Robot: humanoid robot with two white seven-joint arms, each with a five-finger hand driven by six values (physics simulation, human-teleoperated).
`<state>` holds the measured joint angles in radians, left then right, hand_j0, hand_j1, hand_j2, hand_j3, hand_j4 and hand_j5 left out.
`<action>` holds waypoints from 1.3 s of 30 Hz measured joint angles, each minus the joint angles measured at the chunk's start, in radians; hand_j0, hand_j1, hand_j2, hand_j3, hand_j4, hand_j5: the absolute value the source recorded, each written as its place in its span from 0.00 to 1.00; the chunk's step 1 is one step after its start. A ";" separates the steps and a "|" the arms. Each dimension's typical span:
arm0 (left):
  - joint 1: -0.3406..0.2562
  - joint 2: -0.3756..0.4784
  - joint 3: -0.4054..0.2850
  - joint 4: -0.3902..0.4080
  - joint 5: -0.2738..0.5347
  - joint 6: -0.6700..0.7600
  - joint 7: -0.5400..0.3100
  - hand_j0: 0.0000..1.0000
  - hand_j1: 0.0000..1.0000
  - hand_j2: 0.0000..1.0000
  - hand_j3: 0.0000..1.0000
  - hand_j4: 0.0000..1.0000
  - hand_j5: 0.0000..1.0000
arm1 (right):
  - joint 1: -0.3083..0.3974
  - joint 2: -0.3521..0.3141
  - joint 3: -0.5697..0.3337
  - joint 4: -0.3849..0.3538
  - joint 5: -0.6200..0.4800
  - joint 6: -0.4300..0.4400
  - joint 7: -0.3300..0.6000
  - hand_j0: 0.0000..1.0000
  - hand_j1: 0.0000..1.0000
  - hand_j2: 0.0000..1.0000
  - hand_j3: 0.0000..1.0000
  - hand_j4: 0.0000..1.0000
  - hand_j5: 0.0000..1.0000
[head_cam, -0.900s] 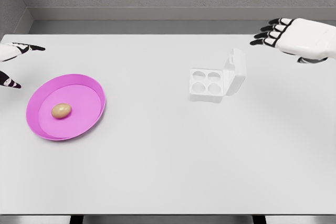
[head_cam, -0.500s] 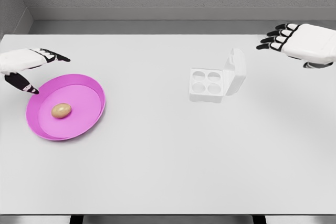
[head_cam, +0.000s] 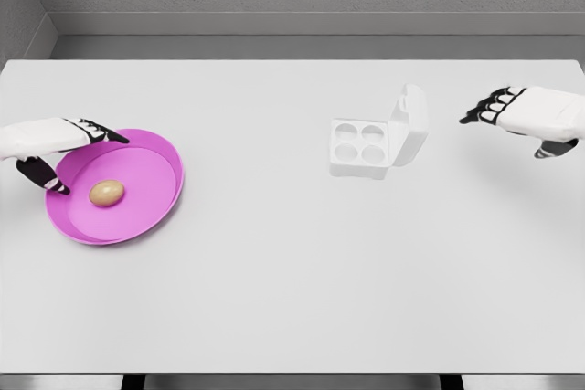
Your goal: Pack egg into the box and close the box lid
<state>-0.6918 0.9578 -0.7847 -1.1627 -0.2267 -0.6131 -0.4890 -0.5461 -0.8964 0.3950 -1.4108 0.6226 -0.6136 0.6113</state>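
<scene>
A tan egg lies in a shallow pink plate at the table's left. My left hand hovers over the plate's left rim, just left of the egg, its fingers spread and holding nothing. A white egg box sits right of centre with four empty cups, and its lid stands upright on the right side. My right hand hangs near the right edge, well right of the lid, with its fingers relaxed and empty.
The white table runs to a grey back wall. Its front edge lies near the bottom of the head view.
My left hand has come in from the left edge to the plate's rim beside the egg. My right hand has dropped lower and drawn back to the right.
</scene>
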 measured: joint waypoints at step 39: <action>0.009 0.006 -0.085 -0.094 -0.004 0.000 -0.001 0.89 0.89 0.89 0.89 0.89 0.89 | -0.021 -0.001 0.011 0.065 -0.042 0.000 0.000 1.00 1.00 1.00 1.00 1.00 1.00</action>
<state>-0.6826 0.9633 -0.8701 -1.2572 -0.2312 -0.6129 -0.4896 -0.5676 -0.8976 0.4056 -1.3460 0.5807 -0.6134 0.6113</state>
